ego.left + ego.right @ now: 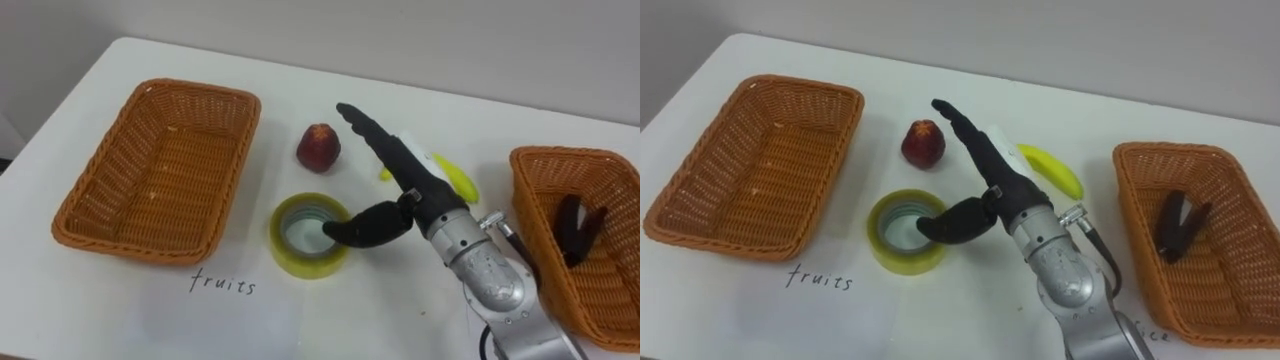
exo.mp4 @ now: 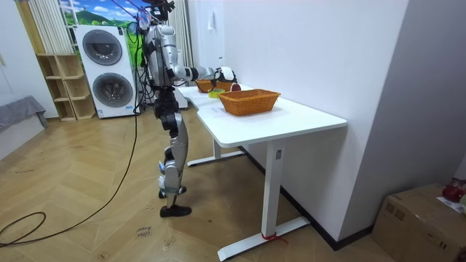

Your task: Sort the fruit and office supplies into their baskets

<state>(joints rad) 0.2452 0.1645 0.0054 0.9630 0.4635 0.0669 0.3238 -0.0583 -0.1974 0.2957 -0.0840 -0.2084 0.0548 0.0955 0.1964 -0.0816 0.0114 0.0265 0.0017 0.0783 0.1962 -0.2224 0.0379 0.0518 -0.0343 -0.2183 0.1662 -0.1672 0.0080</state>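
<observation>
Left eye view: my right hand [image 1: 425, 190], fingers straight and thumb wide, hangs above the tape roll [image 1: 300, 262] at seven o'clock. Apple [image 1: 318, 147] at eleven and banana [image 1: 458, 180] at two lie unsorted. The fruit basket [image 1: 150, 92] at nine is empty; the office basket [image 1: 560, 155] at three holds one dark item [image 1: 578, 228].

banana [image 1: 460, 180]: partly behind right hand [image 1: 420, 185] | right basket [image 1: 570, 152]: cut by edge

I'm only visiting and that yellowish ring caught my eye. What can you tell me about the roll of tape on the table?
The roll of tape is a thick, glossy ring of translucent yellow-green, with a paler inner core and an open centre. It lies flat on the white table, just in front of the red apple and apart from it. The right hand is beside it, fingers straight, its dark thumb reaching over the ring's right rim; whether they touch is unclear.
</observation>
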